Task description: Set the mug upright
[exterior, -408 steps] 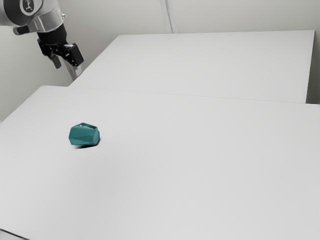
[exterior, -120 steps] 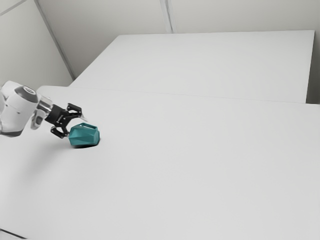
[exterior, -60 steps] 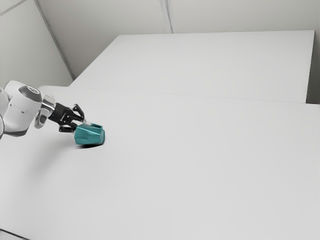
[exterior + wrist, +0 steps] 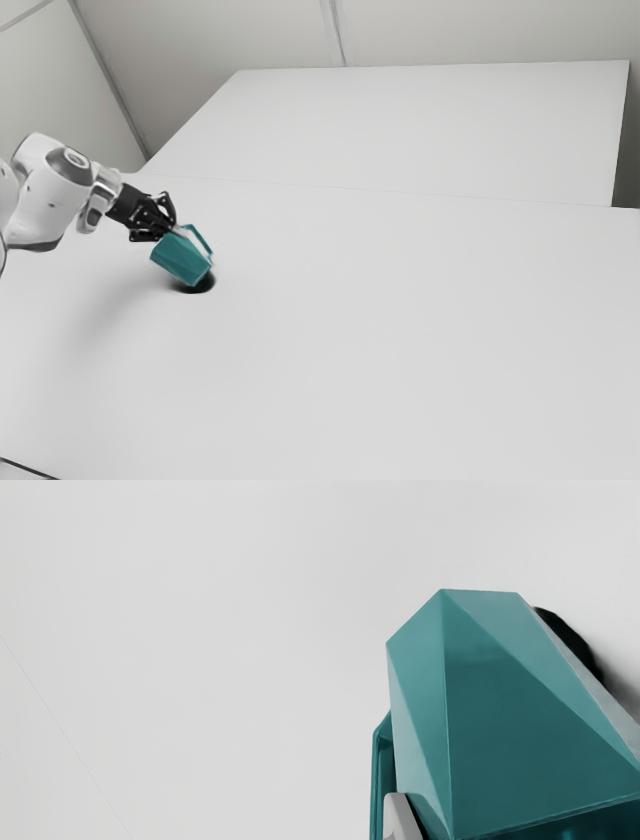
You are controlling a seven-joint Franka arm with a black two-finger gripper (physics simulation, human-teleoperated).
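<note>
So the teal mug (image 4: 182,260) is tipped at a slant over the white table (image 4: 400,320), neither flat on its side nor upright. Its base end is pointed down and toward the exterior view's right, and its mouth end is tilted up toward the gripper (image 4: 177,231). Whether the base is touching the tabletop can't really be told. A dark shadow (image 4: 203,285) is cast just under the base end.

As for the grip, the mug looks to be pinched near its rim, with the fingers clenched on the wall by the handle (image 4: 379,780). In the wrist view one light-coloured fingertip (image 4: 399,816) can be seen slotted between the handle and the mug's body. The other one's exact contact spot can't be made out. The rest of the body is stretched out beyond the fingers, base end farthest off, mouth end closest to the hand.

Farther out, the white arm (image 4: 55,205) is reached in from the mug's side toward the exterior view's left. Well behind the mug, a second white surface (image 4: 420,130) is set beyond a thin seam, backed by a pale wall (image 4: 220,45).
</note>
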